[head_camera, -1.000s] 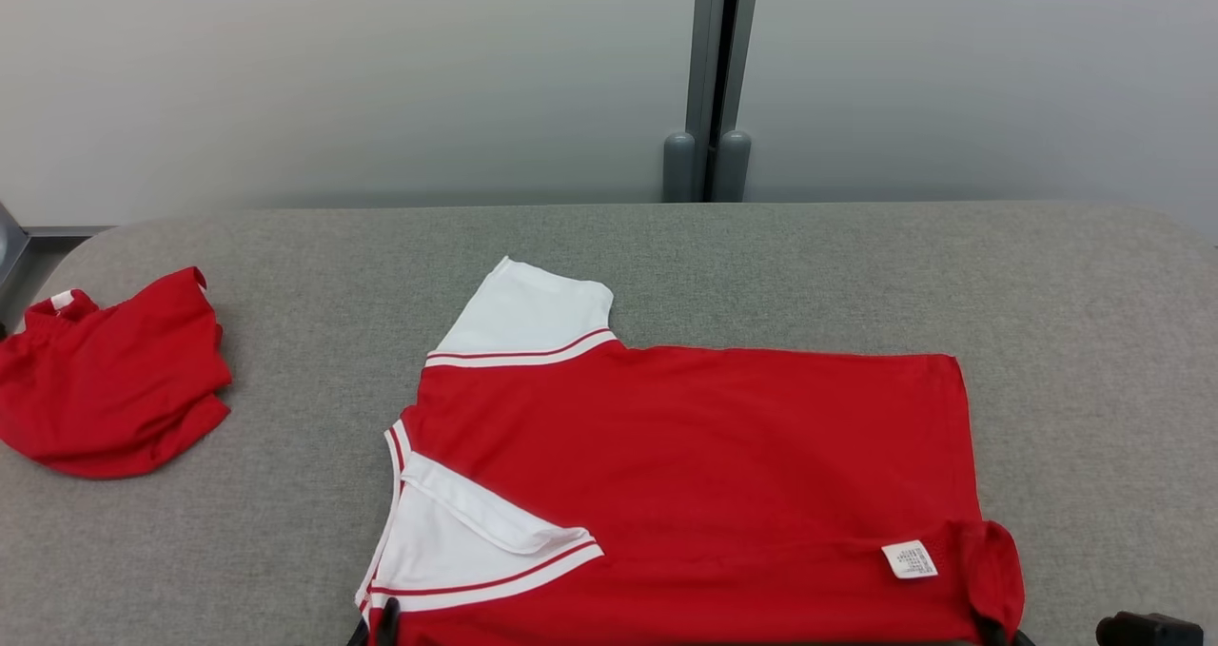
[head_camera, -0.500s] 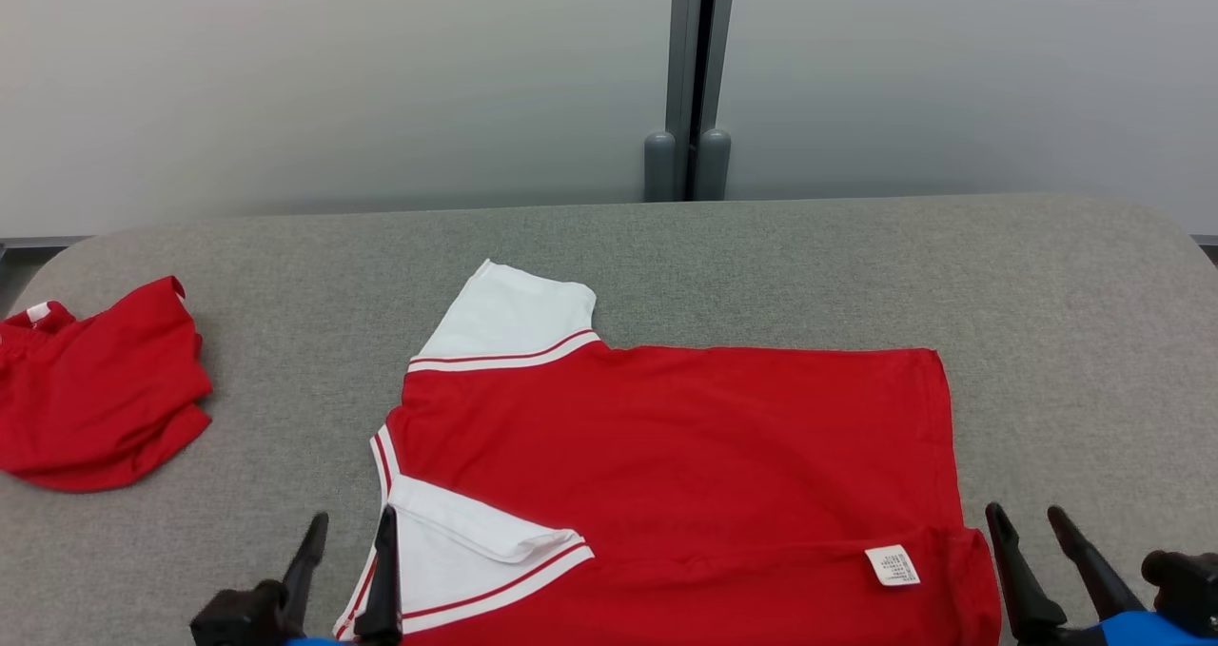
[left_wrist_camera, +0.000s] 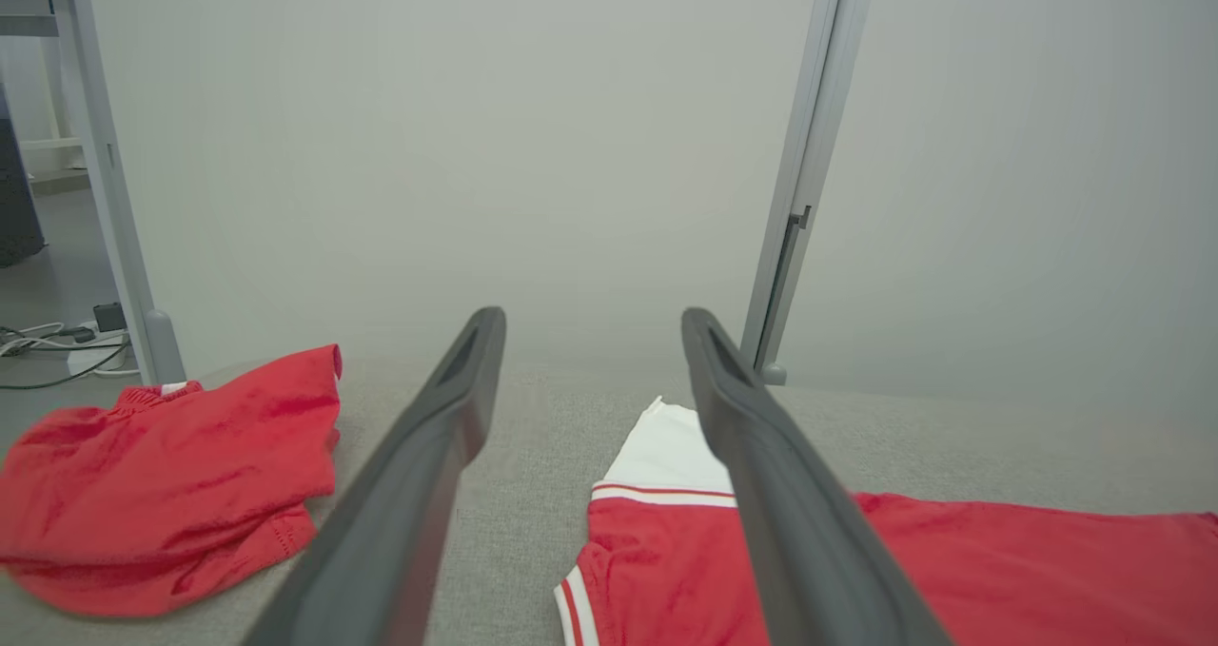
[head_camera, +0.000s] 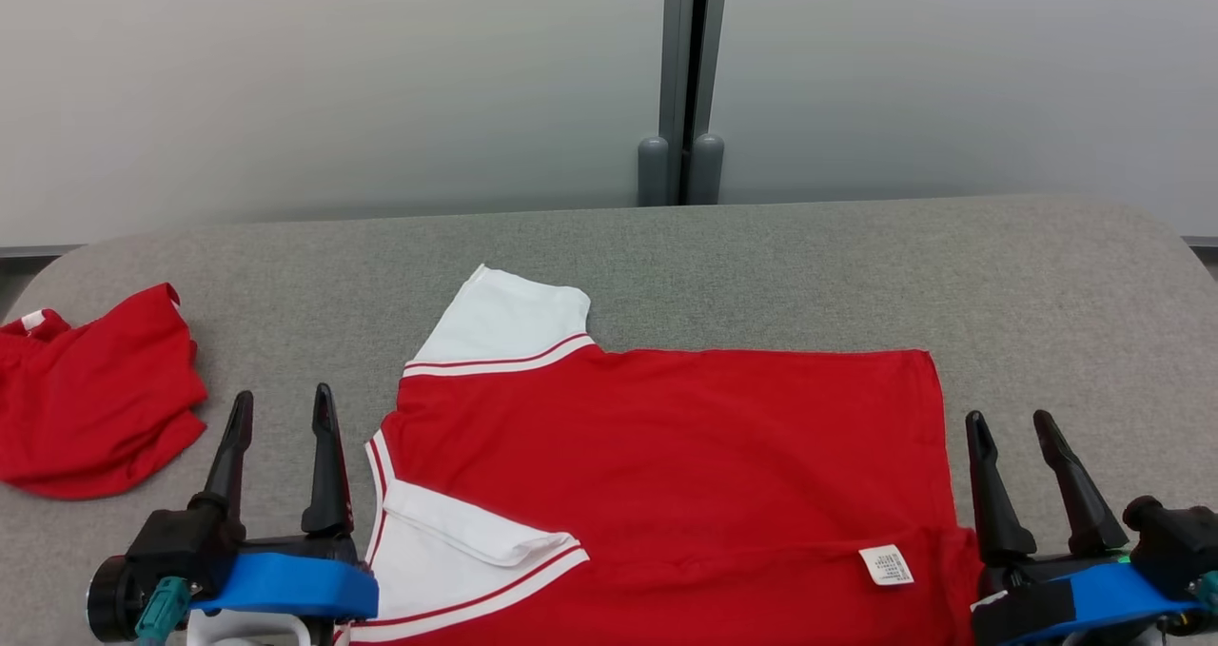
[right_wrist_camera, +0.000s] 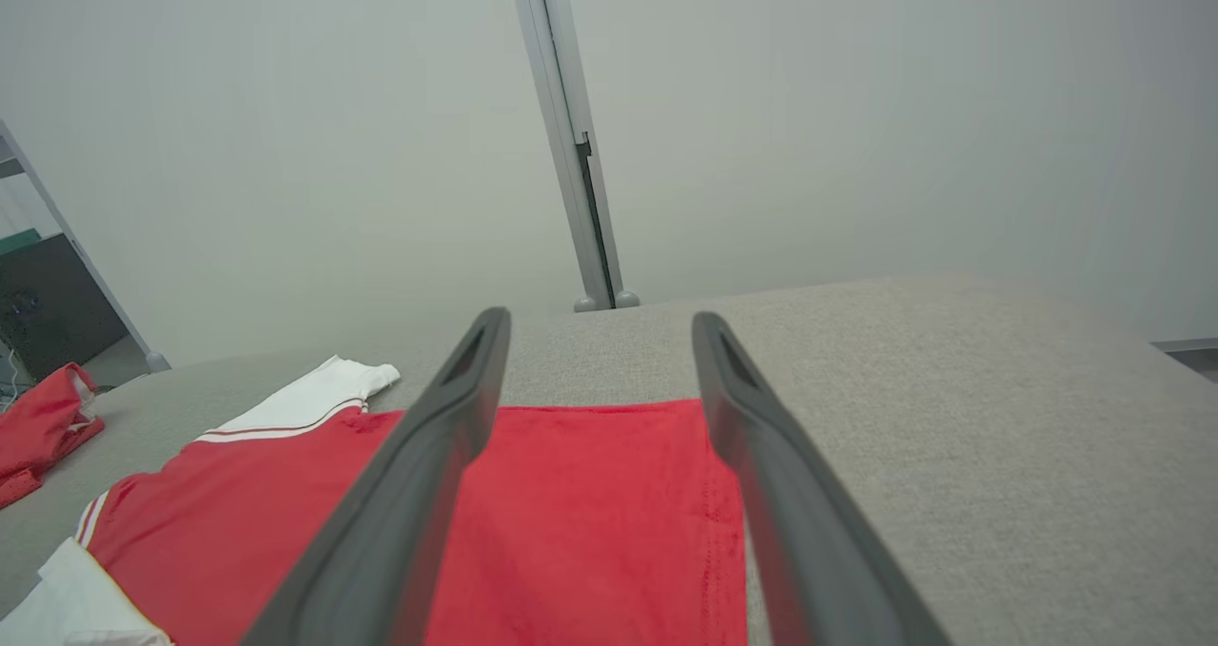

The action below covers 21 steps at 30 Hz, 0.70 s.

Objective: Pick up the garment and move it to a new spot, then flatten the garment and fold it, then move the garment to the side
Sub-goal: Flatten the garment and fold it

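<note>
Now both claws gape wide and empty: left gripper (head_camera: pixel 283 394) at eight o'clock, right gripper (head_camera: pixel 1007 418) at four, flanking the red-and-white garment (head_camera: pixel 685 456) lying flat mid-table (head_camera: pixel 856 265).

Head view looks down on the garment (head_camera: pixel 666 456); both wrist views skim it low.

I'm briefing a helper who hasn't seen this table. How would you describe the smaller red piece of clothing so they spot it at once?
Start from the grey padded table; at its left end, left of the left gripper, lies a bunched red garment. Unlike the large shirt spread flat in the middle with white sleeves, it is crumpled and almost wholly red.
</note>
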Motion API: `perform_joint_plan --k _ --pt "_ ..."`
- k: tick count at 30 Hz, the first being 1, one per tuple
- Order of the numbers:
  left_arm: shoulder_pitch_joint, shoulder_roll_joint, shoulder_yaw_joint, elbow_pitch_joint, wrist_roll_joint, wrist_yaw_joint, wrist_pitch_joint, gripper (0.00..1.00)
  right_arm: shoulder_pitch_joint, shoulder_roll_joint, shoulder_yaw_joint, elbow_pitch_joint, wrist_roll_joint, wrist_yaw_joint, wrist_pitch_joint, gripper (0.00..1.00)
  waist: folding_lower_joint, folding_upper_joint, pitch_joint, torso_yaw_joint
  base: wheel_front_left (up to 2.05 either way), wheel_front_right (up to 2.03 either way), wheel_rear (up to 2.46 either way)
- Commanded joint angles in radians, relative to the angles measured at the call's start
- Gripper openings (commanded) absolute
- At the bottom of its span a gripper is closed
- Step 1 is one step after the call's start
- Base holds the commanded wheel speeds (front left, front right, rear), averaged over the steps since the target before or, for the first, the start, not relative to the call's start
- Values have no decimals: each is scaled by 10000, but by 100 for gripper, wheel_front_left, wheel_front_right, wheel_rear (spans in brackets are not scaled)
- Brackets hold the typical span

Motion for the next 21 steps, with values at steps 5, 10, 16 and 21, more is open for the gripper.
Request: perform_joint_plan --k 5,10,16,21 --pt "-311 -27 346 393 655 -363 -42 100 -189 198 89 171 -653 5 -257 100 0 -1 -103 -50 0 0 0" --pt "-358 -68 503 787 980 -625 -35 100 -134 338 155 428 -906 5 -316 100 0 -1 -170 -56 0 0 0" --pt "-341 -163 645 1364 1157 -812 -35 100 15 439 190 834 -1101 5 -296 100 0 -1 -229 3 0 0 0" --pt "-374 -229 777 1565 1266 -852 -36 100 13 486 213 957 -1185 5 -246 100 0 -1 -223 36 0 0 0"
